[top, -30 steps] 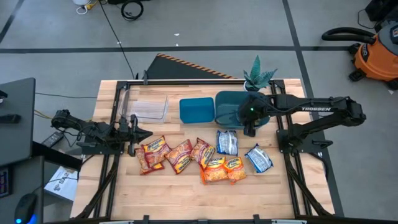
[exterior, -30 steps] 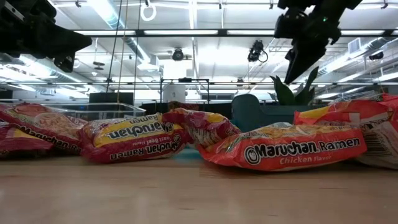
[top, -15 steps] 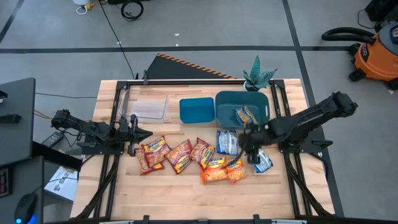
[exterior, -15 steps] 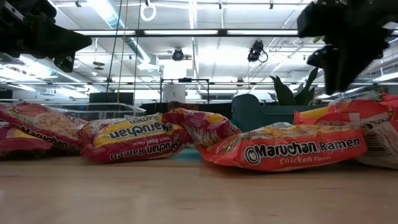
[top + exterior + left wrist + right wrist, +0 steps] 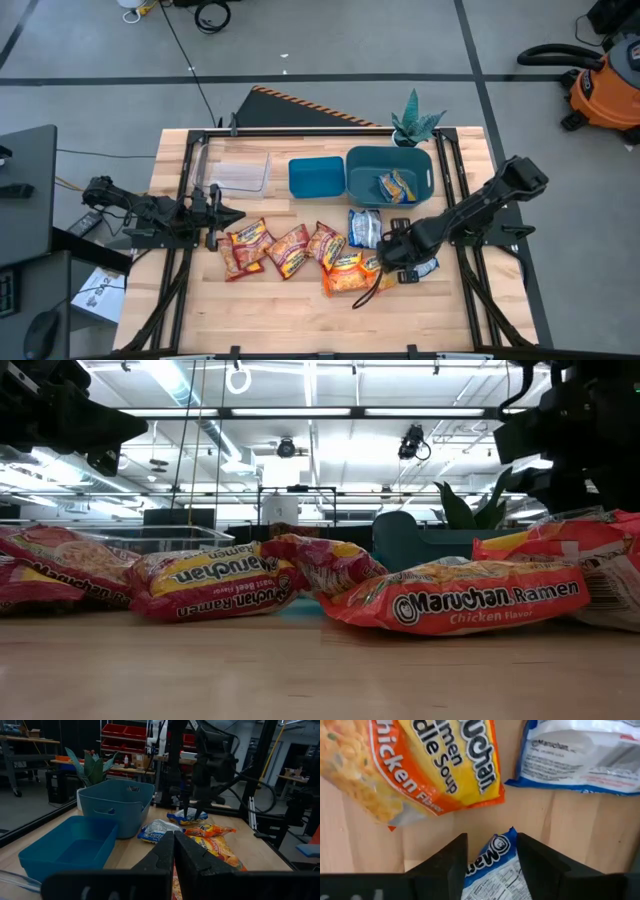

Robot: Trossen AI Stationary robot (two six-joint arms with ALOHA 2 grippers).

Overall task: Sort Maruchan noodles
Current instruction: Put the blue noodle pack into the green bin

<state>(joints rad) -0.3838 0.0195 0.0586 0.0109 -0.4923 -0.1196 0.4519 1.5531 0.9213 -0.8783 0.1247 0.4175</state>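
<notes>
Several Maruchan noodle packets lie flat in a row on the wooden table: red ones at the left, orange ones in the middle, a blue-and-white one behind them. My right gripper points down, open, just over another blue-and-white packet, one finger on each side of its corner. One blue-and-yellow packet lies in the large teal bin. My left gripper waits shut at the table's left side.
A smaller teal bin and a clear tray stand at the back, left of the large bin. A potted plant sits at the far edge. Bare wood lies along the near edge.
My right gripper has swung from over the large teal bin toward the table's near edge and come down over the packets at the right end of the row, rolling its wrist on the way. The blue-and-yellow packet stays in the bin.
</notes>
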